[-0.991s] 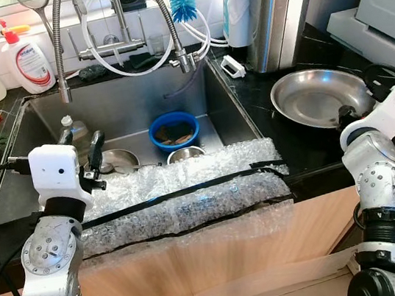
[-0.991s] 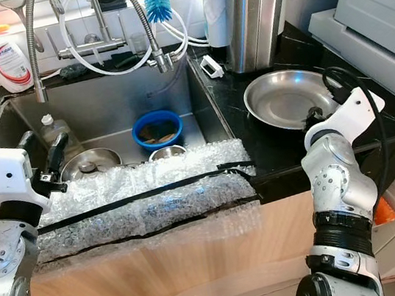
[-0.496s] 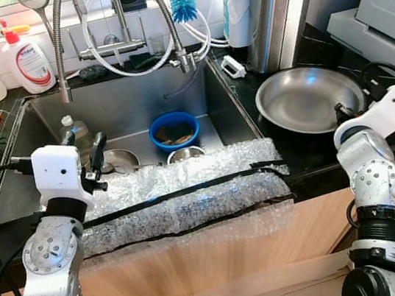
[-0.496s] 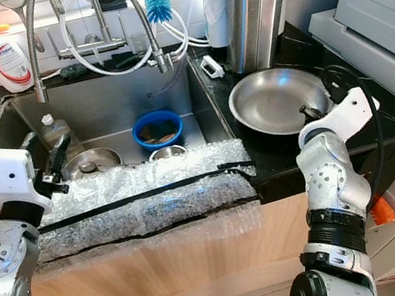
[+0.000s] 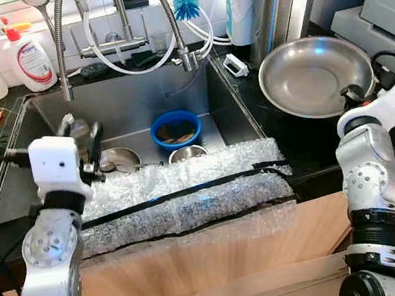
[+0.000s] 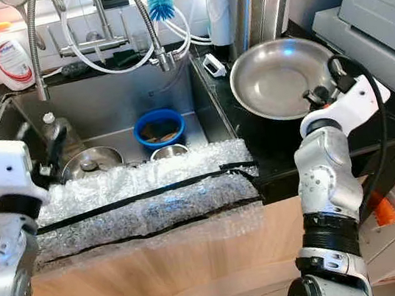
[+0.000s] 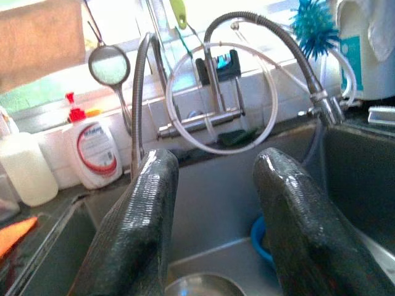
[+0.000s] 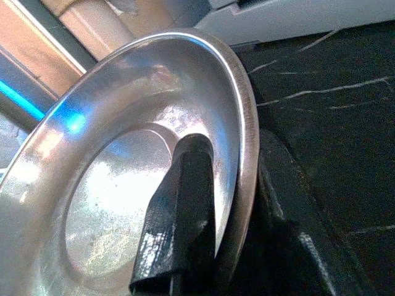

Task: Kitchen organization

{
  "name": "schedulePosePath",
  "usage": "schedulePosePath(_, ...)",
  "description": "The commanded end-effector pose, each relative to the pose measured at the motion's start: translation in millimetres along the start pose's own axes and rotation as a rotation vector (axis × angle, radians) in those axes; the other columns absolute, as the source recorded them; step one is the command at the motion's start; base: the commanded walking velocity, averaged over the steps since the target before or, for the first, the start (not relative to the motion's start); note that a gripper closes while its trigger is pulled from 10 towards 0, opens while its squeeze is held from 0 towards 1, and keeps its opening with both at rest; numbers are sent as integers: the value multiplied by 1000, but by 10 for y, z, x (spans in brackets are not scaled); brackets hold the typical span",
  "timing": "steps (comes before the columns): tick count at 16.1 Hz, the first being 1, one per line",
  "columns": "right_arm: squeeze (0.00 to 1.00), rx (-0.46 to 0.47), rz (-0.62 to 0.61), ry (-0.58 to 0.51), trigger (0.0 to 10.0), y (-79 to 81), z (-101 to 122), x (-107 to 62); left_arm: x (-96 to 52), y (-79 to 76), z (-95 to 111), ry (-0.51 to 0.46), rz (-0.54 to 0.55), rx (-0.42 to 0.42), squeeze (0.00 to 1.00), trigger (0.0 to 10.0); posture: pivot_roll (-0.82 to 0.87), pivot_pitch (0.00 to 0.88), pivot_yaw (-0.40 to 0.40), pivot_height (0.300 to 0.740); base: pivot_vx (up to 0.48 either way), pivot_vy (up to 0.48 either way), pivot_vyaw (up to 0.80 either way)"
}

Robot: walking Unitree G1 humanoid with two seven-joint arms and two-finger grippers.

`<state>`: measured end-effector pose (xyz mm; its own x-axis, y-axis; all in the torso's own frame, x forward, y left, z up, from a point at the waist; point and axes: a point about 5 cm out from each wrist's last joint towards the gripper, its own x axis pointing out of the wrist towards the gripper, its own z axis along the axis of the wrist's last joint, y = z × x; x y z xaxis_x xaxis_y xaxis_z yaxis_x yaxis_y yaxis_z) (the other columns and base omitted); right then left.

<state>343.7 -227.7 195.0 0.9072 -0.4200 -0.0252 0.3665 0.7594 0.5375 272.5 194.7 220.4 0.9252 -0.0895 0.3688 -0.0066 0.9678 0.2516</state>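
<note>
Comparing head views: the right gripper (image 5: 350,92) has raised the steel plate (image 5: 313,75) off the black counter (image 5: 293,141); a second ago it lay flat, now it tilts up toward the canister (image 5: 283,1). The left gripper (image 5: 94,152) hangs over the sink (image 5: 124,107).

Left wrist view: fingers (image 7: 145,222) spread apart, holding nothing, faucet (image 7: 213,80) beyond.

Right wrist view: fingers (image 8: 185,203) pinch the plate's rim, one inside, one behind.

Judgement: pickup secured; transfer, probably toward the sink, comes next.
</note>
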Motion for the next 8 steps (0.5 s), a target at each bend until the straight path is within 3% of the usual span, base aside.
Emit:
schedulePosePath(1, 0, -14, 50, -54, 0, 88, 84, -16, 22, -9, 47, -19, 2, -6, 0, 10000, -37, 13, 13, 740, 0, 0, 0)
schedulePosePath(2, 0, -47, 153, -88, 10000, 199, 61, -54, 55, -18, 69, -24, 9, -87, 0, 10000, -33, 8, 16, 740, 0, 0, 0)
schedulePosePath(3, 0, -86, 348, -139, 10000, 406, 36, -164, 79, 6, 63, -25, 24, -275, 0, 10000, -34, 0, 18, 740, 0, 0, 0)
schedulePosePath(4, 0, -108, 403, -154, 10000, 459, 32, -205, 74, 23, 51, -25, 32, -321, 0, 10000, -33, 0, 20, 740, 0, 0, 0)
schedulePosePath(8, 0, -149, 511, -207, 10000, 528, 68, -277, 84, 15, 44, -14, -13, -343, 0, 10000, -32, 0, 24, 740, 0, 0, 0)
